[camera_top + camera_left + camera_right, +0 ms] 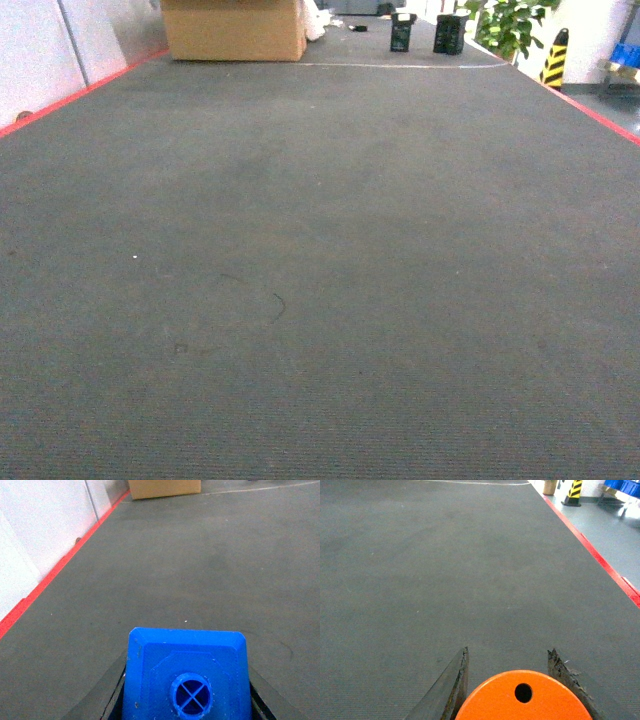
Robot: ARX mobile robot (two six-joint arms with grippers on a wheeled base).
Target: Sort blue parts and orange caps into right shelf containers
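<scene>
Left gripper [187, 700] clamped on blue part [187, 675], right gripper [520, 690] on orange cap [522, 697]; both carried for sorting. Cardboard box [235, 28] at 11 o'clock.

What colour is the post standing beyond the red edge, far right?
Yellow and black stripes on the post, clearest in the head view.

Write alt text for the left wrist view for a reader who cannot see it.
A bright-blue part with a round cross-ribbed stud fills the bottom of the frame, held between the left gripper's dark fingers. Beyond it stretches grey carpet edged by a red strip along a white wall, with a cardboard box at the far end.
</scene>
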